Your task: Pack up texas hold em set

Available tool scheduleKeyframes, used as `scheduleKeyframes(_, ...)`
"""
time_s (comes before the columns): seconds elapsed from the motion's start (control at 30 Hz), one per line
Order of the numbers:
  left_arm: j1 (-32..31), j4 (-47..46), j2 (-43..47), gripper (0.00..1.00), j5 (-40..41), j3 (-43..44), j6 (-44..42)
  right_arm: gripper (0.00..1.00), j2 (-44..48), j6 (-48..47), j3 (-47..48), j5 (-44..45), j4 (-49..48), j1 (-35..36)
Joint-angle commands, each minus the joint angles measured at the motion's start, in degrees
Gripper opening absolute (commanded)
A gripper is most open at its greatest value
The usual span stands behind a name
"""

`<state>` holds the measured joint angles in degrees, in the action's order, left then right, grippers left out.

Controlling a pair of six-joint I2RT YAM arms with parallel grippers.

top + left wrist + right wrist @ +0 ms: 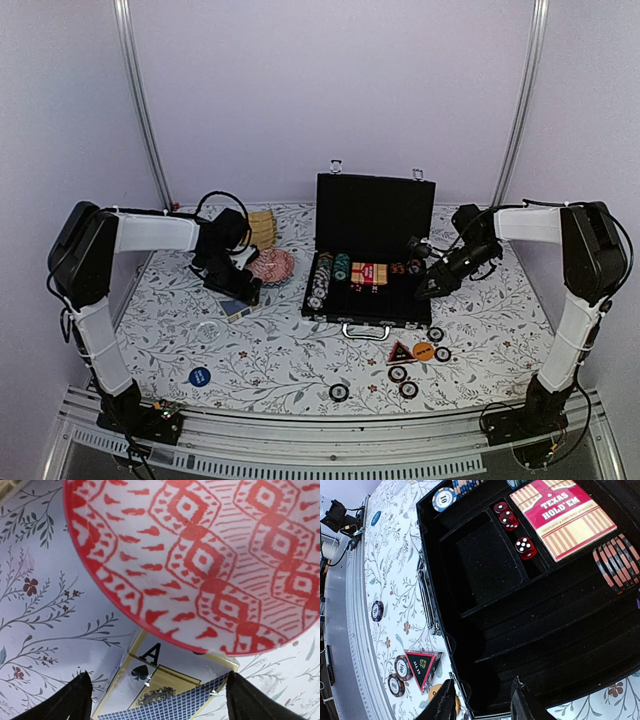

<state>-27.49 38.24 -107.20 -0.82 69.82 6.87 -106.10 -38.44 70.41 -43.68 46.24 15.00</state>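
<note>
Floral tablecloth (280, 350) carries the card deck (170, 707), which lies flat just beside the red-patterned bowl (200, 555), left of the open briefcase (375, 215). The left gripper (157, 675) hangs spread wide over the deck, empty. The right gripper (480, 700) hovers over the case, its 2 fingers apart, holding nothing. The deck looks light, stiff and probably slick, so pinch across its long edges.

Left hand (159, 704) spread wide, black fingertips (75, 700) either side of card deck (165, 687), ace of spades face up. Red-patterned bowl (200, 555) just beyond deck's far end. Floral worktop (45, 605) beneath.
</note>
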Motion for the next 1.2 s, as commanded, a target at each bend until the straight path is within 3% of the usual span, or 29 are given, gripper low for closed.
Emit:
scheduleKeyframes(0.0,-0.66,1.02,2.11,0.95,-0.72,0.19,-4.26,0.39,-0.5,-0.67,-0.32,-0.7,0.67,0.44)
scheduleKeyframes(0.13,0.16,-2.31,4.9,0.97,-1.03,-1.16,-5.99,0.39,-0.59,-0.85,-0.28,-0.7,0.94,0.63)
scheduleKeyframes(0.4,1.86,-4.05,5.43,0.97,-10.54,-4.74,-8.22,0.39,-0.66,-1.19,-0.28,-0.74,1.14,0.82)
scheduleKeyframes(0.67,-2.04,-4.46,2.02,0.97,-2.59,-6.14,-8.61,0.4,-0.81,-1.55,-0.25,-0.88,1.49,0.9)
scheduleKeyframes(0.87,-4.9,-2.53,2.28,0.93,-3.11,-6.3,-7.73,0.39,-1.03,-1.73,-0.19,-0.88,1.72,0.97)
scheduleKeyframes(1.07,-7.43,0.75,3.13,0.86,-8.76,-5.44,-5.72,0.39,-1.55,-1.73,-0.19,-0.79,1.81,1.22)
scheduleKeyframes(1.17,-8.78,1.74,4.73,0.84,-6.14,-4.16,-4.74,0.39,-1.73,-1.7,-0.1,-0.79,1.77,1.41)
